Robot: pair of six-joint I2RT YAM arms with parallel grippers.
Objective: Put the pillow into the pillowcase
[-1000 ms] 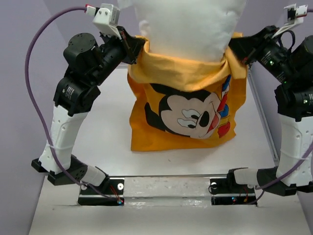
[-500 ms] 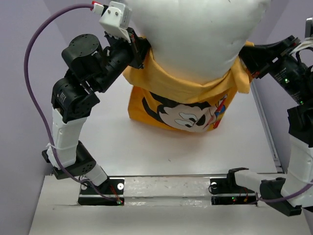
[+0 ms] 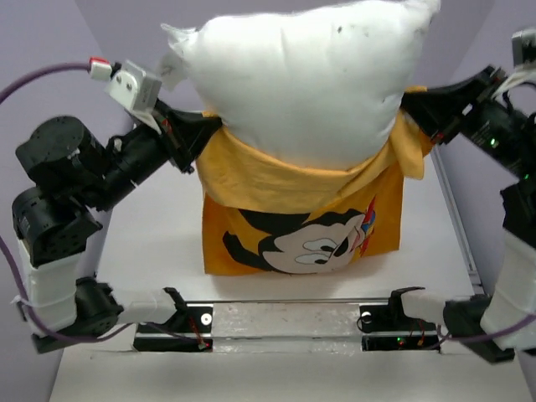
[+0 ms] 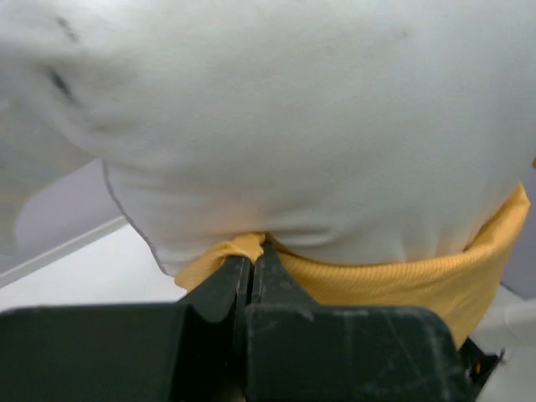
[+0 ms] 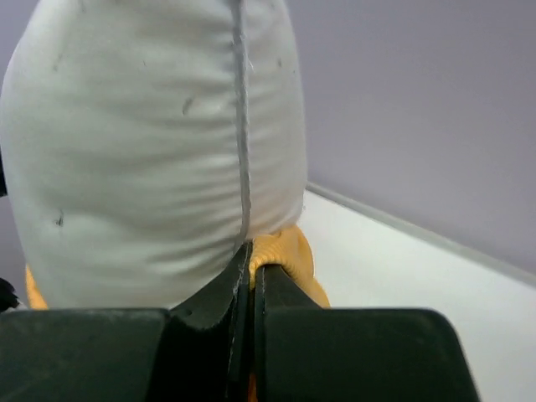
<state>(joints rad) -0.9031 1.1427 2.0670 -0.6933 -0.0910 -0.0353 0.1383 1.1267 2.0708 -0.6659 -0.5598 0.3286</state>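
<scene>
The white pillow point(image 3: 301, 84) stands upright, its lower part inside the orange-yellow pillowcase point(image 3: 293, 226) with the Mickey face facing the camera. Most of the pillow bulges out above the case's open rim. My left gripper point(image 3: 209, 134) is shut on the rim's left corner; the left wrist view shows the pillowcase point(image 4: 402, 276) pinched at the left gripper's tips point(image 4: 255, 249) under the pillow point(image 4: 318, 126). My right gripper point(image 3: 409, 105) is shut on the rim's right corner; the right wrist view shows the right gripper's tips point(image 5: 251, 255) pinching yellow cloth point(image 5: 289, 251) beside the pillow point(image 5: 151, 151).
The white table point(image 3: 151, 243) has a raised rail along its right edge point(image 3: 452, 226). Purple walls stand behind and to both sides. A purple cable point(image 3: 33, 75) loops from the left wrist. The arm bases and a metal bar point(image 3: 285, 322) lie at the near edge.
Both grippers have pulled the case and the pillow toward the near edge, the left arm swung outward to the left, and the case now hangs lower on the table.
</scene>
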